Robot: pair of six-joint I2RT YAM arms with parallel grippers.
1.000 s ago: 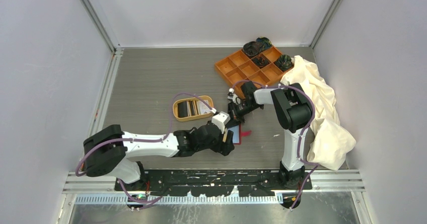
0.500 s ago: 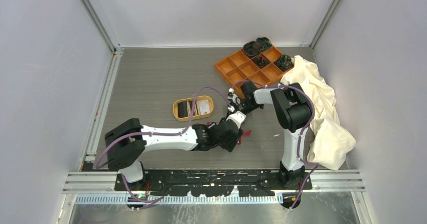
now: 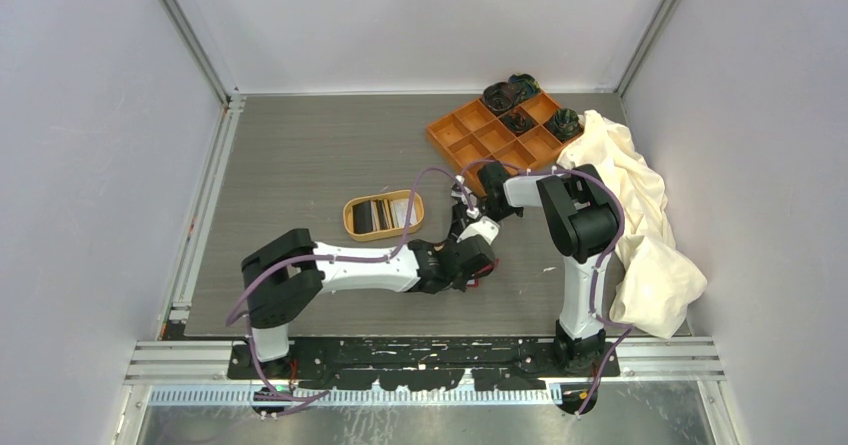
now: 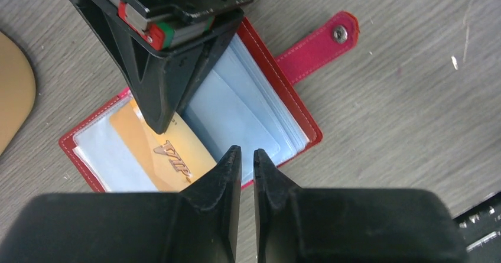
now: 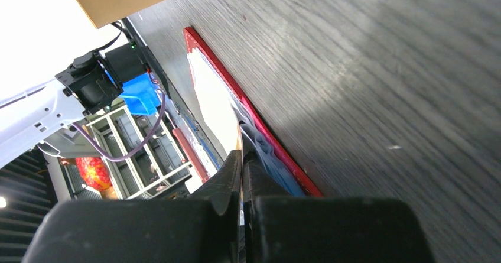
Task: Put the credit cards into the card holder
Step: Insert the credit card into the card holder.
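The red card holder [image 4: 313, 47] lies open on the table, blue sleeves up. A tan-gold credit card [image 4: 177, 151] marked VIP lies slanted across its sleeves. My right gripper [image 4: 158, 124] comes in from above, shut on a thin leaf of the holder beside that card's edge; its wrist view [image 5: 242, 153] shows the red rim [image 5: 260, 127]. My left gripper [image 4: 247, 151] hovers at the holder's near edge, shut to a narrow slit with nothing between. From above, the left gripper [image 3: 472, 260] covers most of the holder [image 3: 488, 263]. More cards, black [image 3: 372, 215] and white [image 3: 400, 210], lie in the dish.
An oval tan dish [image 3: 350, 220] sits left of the holder. An orange twelve-compartment tray [image 3: 490, 135] with dark items in its far cells stands at the back right. A cream cloth [image 3: 640, 215] is heaped along the right side, beside the right arm.
My left arm has stretched to the right and now sits over the holder, and its jaws have closed from wide to a slit. The right gripper has stayed put.
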